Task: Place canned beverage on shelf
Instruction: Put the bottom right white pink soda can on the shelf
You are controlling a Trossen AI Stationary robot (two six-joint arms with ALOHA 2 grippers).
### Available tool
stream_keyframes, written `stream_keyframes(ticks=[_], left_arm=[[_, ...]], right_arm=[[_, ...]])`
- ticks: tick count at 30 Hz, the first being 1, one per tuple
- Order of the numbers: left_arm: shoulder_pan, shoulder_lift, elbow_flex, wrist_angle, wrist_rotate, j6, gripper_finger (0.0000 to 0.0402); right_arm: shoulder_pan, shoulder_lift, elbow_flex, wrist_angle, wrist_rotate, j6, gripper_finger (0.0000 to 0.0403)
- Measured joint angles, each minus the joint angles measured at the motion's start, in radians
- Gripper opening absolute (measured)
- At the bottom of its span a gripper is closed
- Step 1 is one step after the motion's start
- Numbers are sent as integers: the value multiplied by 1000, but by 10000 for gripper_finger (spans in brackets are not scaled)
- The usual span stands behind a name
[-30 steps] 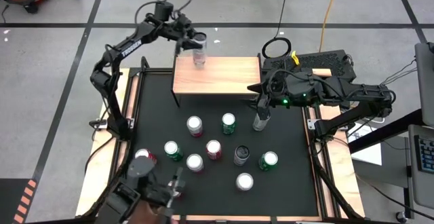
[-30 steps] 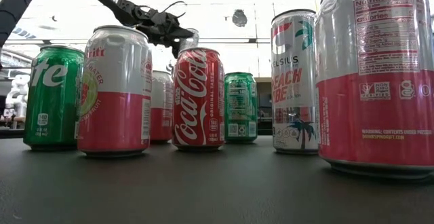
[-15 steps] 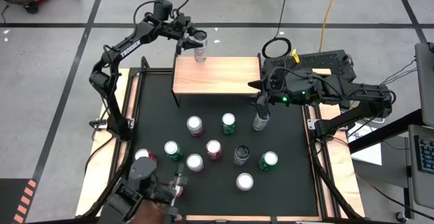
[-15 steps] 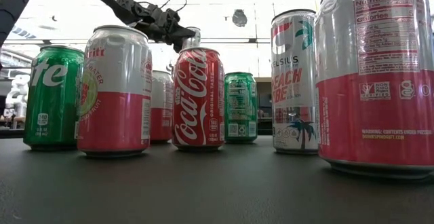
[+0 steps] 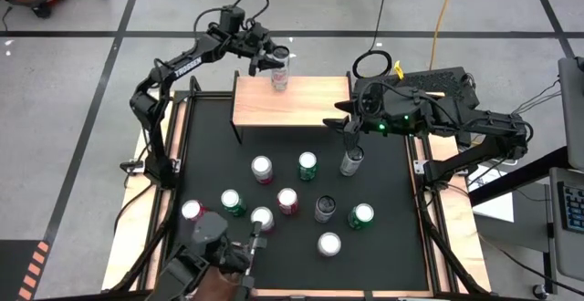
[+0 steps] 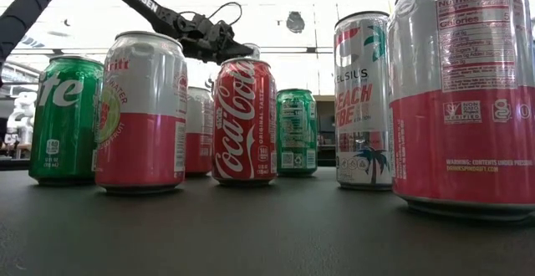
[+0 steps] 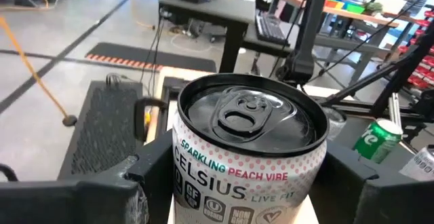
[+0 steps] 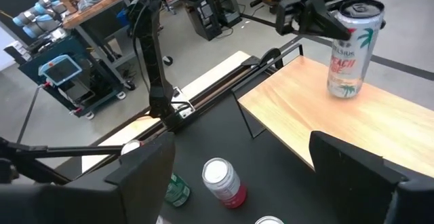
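A white Celsius can (image 5: pixel 280 71) is at the shelf's far edge, right of its far left corner, with my left gripper (image 5: pixel 274 62) shut on it. The shelf (image 5: pixel 301 102) is a light-wood board on thin black legs at the far side of the black mat. In the right wrist view the can (image 8: pixel 349 47) stands nearly upright with its base (image 8: pixel 341 91) at the board; whether it touches, I cannot tell. My right gripper (image 8: pixel 247 183) hangs open high above the mat off the shelf's right near corner, with nothing between its fingers. My left gripper pinches the Celsius can between its two fingers on opposite sides of the can's wall (image 7: pixel 178 176), just below the top rim. The fingers come nearly level from the table's far left side. The can stays upright, top up, over the shelf's far edge.
Several cans stand on the black mat (image 5: pixel 210 146) nearer than the shelf, among them a pink one (image 5: pixel 262 168), a green one (image 5: pixel 308 165) and a silver one (image 5: pixel 349 162) under my right arm. A dark device (image 5: pixel 219 260) sits at the near edge.
My left gripper has carried the Celsius can toward the table's right along the shelf's far edge and a little down, keeping it upright.
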Motion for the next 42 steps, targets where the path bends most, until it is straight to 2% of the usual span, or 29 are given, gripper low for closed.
stream_keyframes(ticks=[20,30,42], left_arm=[[-5,5,1,-41,12,-4,254],[-7,5,2,-41,-23,-12,285],[-10,5,3,-53,-35,-13,287]], right_arm=[[-3,0,0,-1,0,-22,320],[-6,0,0,0,0,-26,320],[-6,0,0,-1,0,-38,320]])
